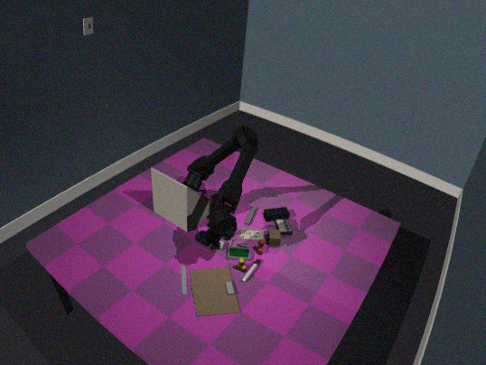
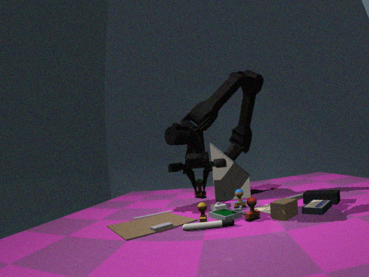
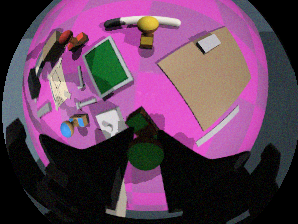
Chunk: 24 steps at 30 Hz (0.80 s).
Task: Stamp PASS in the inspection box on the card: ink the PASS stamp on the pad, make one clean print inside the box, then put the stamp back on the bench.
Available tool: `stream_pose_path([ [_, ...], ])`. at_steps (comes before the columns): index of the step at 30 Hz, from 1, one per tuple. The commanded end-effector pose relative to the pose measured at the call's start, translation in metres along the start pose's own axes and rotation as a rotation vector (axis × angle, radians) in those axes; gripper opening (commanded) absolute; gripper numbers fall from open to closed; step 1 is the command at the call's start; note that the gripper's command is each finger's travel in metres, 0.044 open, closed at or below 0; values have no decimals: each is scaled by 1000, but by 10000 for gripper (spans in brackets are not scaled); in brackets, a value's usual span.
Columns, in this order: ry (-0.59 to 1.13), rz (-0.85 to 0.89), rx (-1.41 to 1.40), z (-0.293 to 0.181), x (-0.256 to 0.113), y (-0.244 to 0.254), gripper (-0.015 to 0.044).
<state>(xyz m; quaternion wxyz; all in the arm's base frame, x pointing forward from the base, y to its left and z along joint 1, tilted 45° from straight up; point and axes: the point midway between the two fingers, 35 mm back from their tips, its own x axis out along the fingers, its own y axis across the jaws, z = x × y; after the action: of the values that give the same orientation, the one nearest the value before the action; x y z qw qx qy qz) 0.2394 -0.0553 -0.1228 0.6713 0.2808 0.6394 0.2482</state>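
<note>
My gripper [image 1: 212, 245] [image 2: 200, 190] [image 3: 145, 132] is shut on a green-knobbed stamp [image 2: 200, 195] [image 3: 145, 156] with a brown base. It holds the stamp upright, raised above the table. The pad, a green ink pad [image 1: 238, 252] [image 2: 224, 212] [image 3: 107, 67] in a pale tray, lies open, off to one side of the held stamp. A cream sheet with dark marks [image 1: 252, 234] [image 3: 58, 87] lies beyond the pad; it may be the card, but no inspection box can be made out. A bare tan board [image 1: 212, 295] [image 2: 137, 227] [image 3: 200, 80] carries a small grey block. The stamp's lettering is unreadable.
Yellow [image 2: 201, 207] [image 3: 148, 25], red [image 2: 252, 206] and blue [image 2: 239, 193] [image 3: 67, 129] knobbed stamps stand around the pad. A white marker [image 1: 251, 271] lies beside the yellow one. A brown block [image 1: 274, 238], a black block [image 1: 276, 213] and a tall pale panel [image 1: 169, 199] stand farther off.
</note>
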Motion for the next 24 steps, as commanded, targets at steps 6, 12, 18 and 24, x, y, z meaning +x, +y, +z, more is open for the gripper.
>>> stream_pose_path([
  [6, 2, -2, -4, 0, -5, 0, 0],
  [12, 2, -2, -4, -1, -8, 0, 0],
  [18, 2, -1, -4, -1, -11, 0, 0],
  [24, 1, -4, -3, 12, -13, 10, 0],
])
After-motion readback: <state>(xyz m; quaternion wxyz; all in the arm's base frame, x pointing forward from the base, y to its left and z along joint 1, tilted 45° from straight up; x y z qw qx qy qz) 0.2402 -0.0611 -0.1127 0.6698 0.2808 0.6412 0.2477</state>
